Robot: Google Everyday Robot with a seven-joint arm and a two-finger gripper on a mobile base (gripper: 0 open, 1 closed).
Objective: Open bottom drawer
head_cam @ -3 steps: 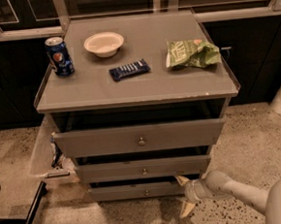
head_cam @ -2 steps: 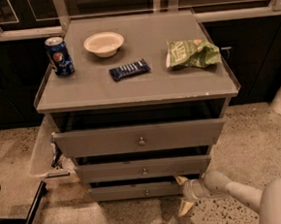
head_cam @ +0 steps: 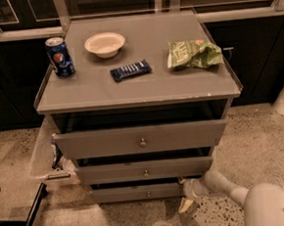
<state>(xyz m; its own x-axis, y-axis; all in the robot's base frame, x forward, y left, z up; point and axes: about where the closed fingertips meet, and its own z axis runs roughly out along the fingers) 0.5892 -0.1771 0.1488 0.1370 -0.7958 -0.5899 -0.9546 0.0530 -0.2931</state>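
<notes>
The grey cabinet has three drawer fronts, all standing slightly out. The bottom drawer is the lowest and shortest front, with a small round knob at its centre. My gripper is low at the right end of the bottom drawer, right by its right edge, on a white arm coming in from the lower right. One finger points up toward the drawer's corner and one down toward the floor.
On the cabinet top: a blue soda can, a white bowl, a dark snack bar, a green chip bag. A white bin stands left of the cabinet. Dark cupboards run behind; speckled floor lies around.
The gripper and arm have moved a little down and sideways, still at the bottom drawer's right end. The drawers have not visibly moved.
</notes>
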